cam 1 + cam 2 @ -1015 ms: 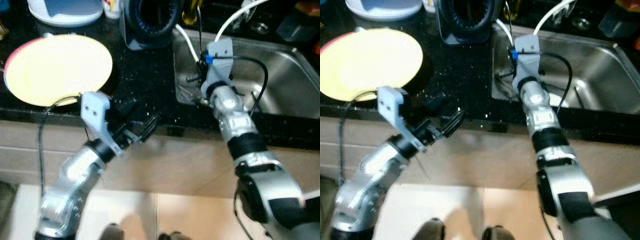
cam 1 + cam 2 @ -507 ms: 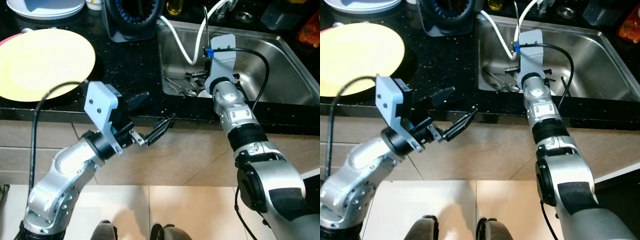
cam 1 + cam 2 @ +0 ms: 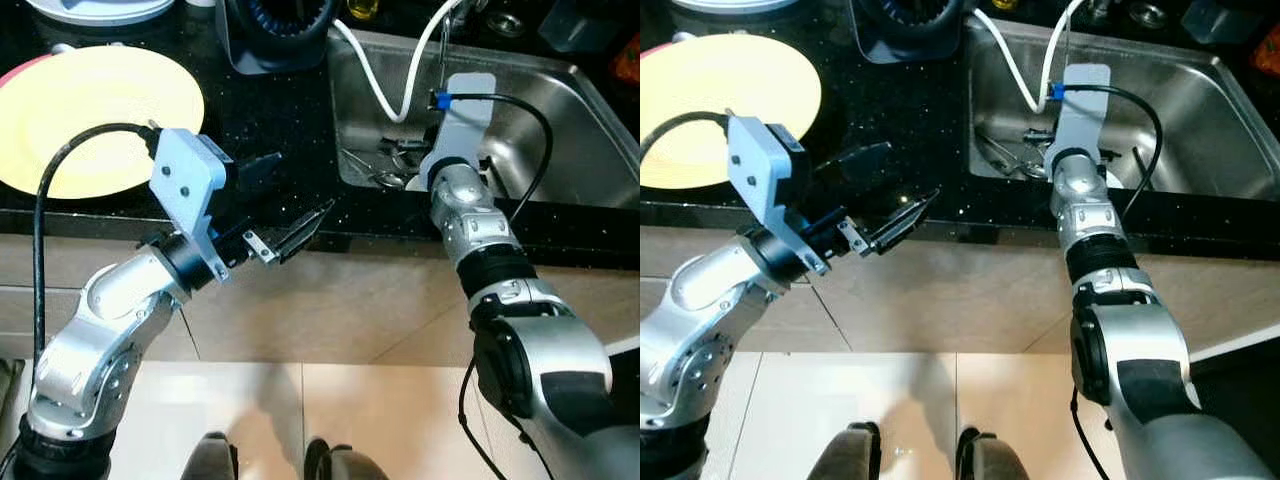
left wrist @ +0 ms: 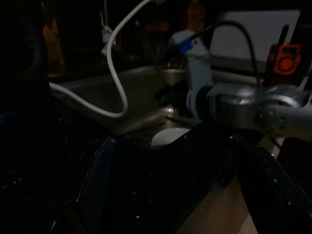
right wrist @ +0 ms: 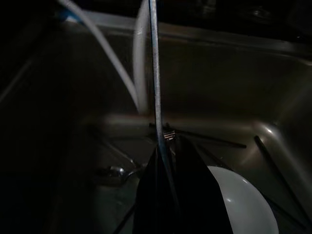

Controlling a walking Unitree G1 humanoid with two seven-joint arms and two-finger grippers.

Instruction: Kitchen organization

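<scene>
My right gripper (image 5: 165,146) is down in the steel sink (image 3: 570,130), shut on a thin metal utensil handle (image 5: 155,73) that stands upright. Its grey wrist mount (image 3: 458,130) hides the fingers in the eye views. A white bowl (image 5: 243,202) lies in the sink just below the gripper. Several loose utensils (image 3: 375,172) lie at the sink's left end. My left gripper (image 3: 300,187) is open and holds nothing, hovering at the black counter's front edge (image 3: 300,232). A yellow plate (image 3: 100,115) rests on the counter to its left.
A white hose (image 3: 385,88) loops into the sink from the back. A black appliance (image 3: 280,30) stands at the back of the counter and a white-and-blue dish (image 3: 100,8) sits at the far left. Tiled floor (image 3: 300,410) and my feet are below.
The camera has shifted. My left gripper has risen slightly, still open. My right gripper stays in the sink with the utensil.
</scene>
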